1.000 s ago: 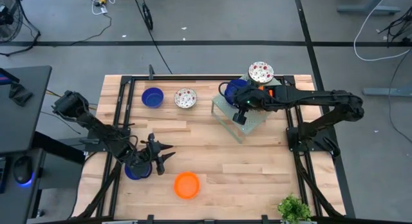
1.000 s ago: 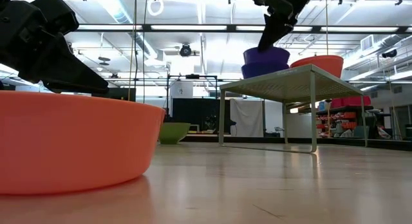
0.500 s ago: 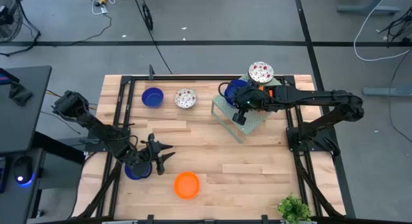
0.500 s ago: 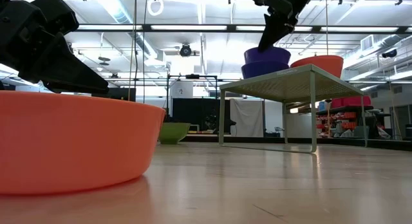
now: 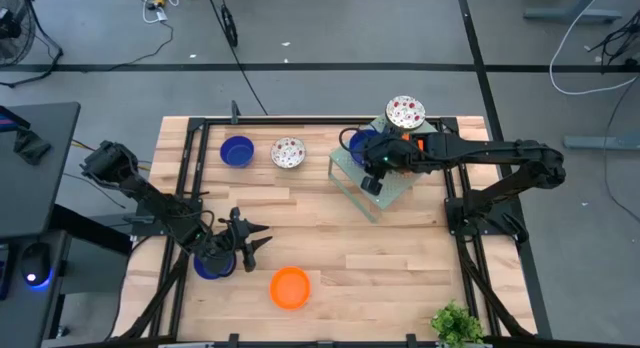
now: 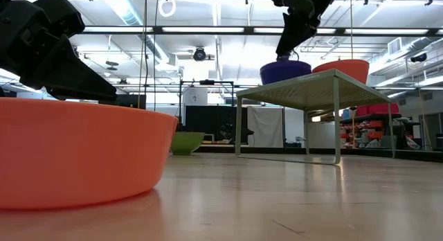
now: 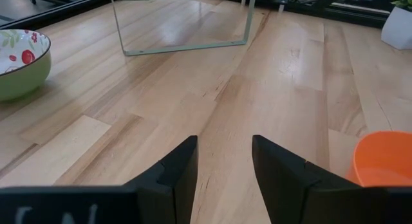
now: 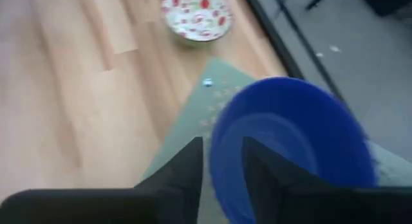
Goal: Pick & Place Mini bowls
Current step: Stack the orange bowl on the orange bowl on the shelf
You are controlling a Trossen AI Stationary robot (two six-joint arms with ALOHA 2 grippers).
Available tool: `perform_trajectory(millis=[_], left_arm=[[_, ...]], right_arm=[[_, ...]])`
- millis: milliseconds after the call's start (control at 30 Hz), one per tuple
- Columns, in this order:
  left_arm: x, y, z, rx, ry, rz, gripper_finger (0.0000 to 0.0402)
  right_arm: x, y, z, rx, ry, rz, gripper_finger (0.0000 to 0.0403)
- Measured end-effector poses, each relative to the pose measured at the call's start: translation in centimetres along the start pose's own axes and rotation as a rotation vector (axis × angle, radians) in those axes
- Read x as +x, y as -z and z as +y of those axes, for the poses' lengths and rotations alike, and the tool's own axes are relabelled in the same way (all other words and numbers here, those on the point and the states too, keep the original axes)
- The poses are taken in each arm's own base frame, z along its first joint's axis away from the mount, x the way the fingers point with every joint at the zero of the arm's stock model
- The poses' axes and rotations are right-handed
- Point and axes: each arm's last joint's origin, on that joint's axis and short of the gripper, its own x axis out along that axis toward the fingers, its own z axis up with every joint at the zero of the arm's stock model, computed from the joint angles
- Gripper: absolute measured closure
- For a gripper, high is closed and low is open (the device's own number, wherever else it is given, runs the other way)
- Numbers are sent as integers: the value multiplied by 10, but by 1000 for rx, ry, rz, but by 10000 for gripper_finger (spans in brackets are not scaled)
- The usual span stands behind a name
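High view: the step in hand is judged to be the setting-down of a blue bowl (image 5: 366,142) on the pale green rack (image 5: 385,191), right of centre in the upper half of the frame. The right gripper (image 5: 377,163) is seen at that bowl's rim. In the right wrist view its fingers (image 8: 188,165) are parted on either side of the rim of the blue bowl (image 8: 293,140), one inside and one outside, with a slight gap, so the grip is taken to be loosened rather than clamped; whether the rim is touched cannot be told. In the low view the bowl (image 6: 285,70) is seated on the rack top beside an orange bowl (image 6: 341,68).

The next move is judged to call for a straight lift clear of the rim, so that the bowl is not dragged along.

The left gripper (image 5: 249,238) is held at the lower left, with its fingers (image 7: 178,172) apart and nothing between them; a second blue bowl (image 5: 211,266) lies under the arm. An orange bowl (image 5: 290,287) sits at lower centre; a blue bowl (image 5: 237,150) and a speckled bowl (image 5: 288,153) sit at upper left, and another speckled bowl (image 5: 405,112) is on the rack, at its back corner.
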Motion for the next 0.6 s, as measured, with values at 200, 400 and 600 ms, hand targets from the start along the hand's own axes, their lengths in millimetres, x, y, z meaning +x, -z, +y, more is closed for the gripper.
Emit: perform_trajectory(millis=[200,400,600], left_arm=[[0,0,0,2,0,0,250],[0,0,0,2,0,0,250],[0,0,0,2,0,1,250]], right_arm=[[-2,-5,10,-45,-152,-50,290],[-26,-13,64,-97,-323,-256,320],[-53,3,148,-213,-491,-398,352]])
